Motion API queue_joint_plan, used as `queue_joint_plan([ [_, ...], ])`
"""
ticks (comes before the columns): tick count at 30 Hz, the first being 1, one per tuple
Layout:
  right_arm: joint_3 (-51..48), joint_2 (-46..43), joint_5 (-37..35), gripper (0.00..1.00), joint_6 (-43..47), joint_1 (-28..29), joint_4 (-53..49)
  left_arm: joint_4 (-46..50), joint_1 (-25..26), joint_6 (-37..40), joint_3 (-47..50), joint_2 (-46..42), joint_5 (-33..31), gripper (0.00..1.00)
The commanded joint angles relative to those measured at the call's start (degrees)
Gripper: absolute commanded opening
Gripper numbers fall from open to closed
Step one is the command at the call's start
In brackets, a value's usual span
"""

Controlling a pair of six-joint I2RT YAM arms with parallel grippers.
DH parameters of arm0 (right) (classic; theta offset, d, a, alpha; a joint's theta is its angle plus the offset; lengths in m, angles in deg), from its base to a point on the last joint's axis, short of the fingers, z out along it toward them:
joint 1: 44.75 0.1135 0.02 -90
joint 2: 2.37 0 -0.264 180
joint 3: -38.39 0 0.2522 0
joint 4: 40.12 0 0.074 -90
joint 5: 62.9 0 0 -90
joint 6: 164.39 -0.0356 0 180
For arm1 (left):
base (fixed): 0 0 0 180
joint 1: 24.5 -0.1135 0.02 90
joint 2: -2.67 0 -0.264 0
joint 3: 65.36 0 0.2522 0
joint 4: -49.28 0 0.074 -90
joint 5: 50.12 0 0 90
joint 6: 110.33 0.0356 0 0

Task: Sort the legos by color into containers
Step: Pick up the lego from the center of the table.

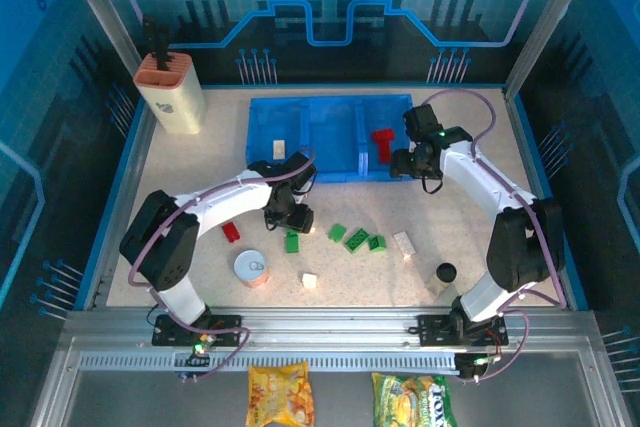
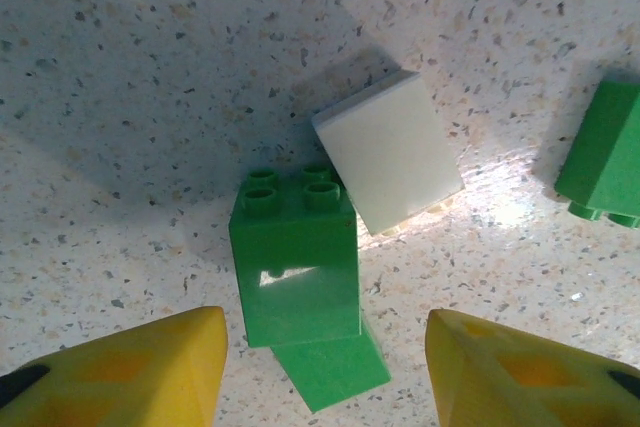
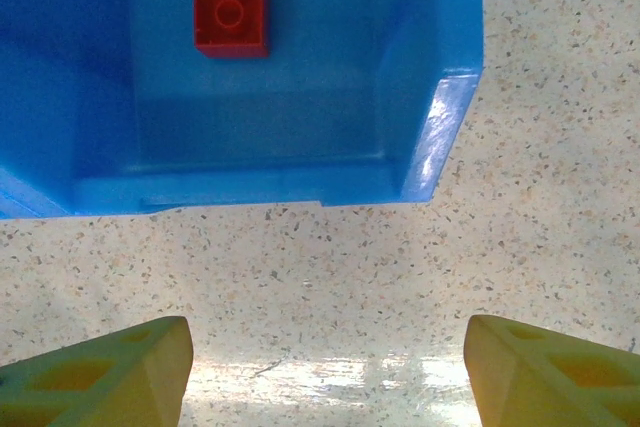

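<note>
In the left wrist view a green lego [image 2: 295, 267] stands studs-up on the table, with a white lego [image 2: 388, 152] touching its far right corner. My left gripper [image 2: 325, 377] is open; its yellow fingers [image 2: 130, 377] flank the green lego with gaps on both sides. Another green lego [image 2: 605, 157] lies at the right edge. From above, the left gripper [image 1: 285, 217] hovers over the table in front of the blue tray [image 1: 330, 107]. My right gripper [image 1: 400, 162] is open and empty over bare table just before the tray's right compartment [image 3: 440, 137], which holds a red lego [image 3: 230, 2].
Loose on the table are several green legos [image 1: 356, 240], a white lego [image 1: 404, 243], a red lego [image 1: 231, 232] and a small white lego [image 1: 309, 280]. A silver can [image 1: 251, 268] and black cap [image 1: 445, 273] stand near the front. A cream holder [image 1: 170, 92] stands back left.
</note>
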Motion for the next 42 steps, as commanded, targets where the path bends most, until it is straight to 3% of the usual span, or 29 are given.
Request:
queue_joint_plan([
  [1, -0.7, -1.9, 0.9, 0.73, -0.9, -0.7, 1.0, -0.7, 0.3, 0.5, 0.8, 1.5, -0.9, 0.56],
  [24, -0.9, -2.7, 0.7, 0.73, -0.9, -0.8, 0.5, -1.3, 0.4, 1.7, -0.2, 6.0, -4.3, 0.46],
  [42, -0.6, -4.3, 0.0, 0.72, -0.7, -0.9, -0.5, 0.6, 0.4, 1.4, -3.1, 2.0, -5.0, 0.37],
])
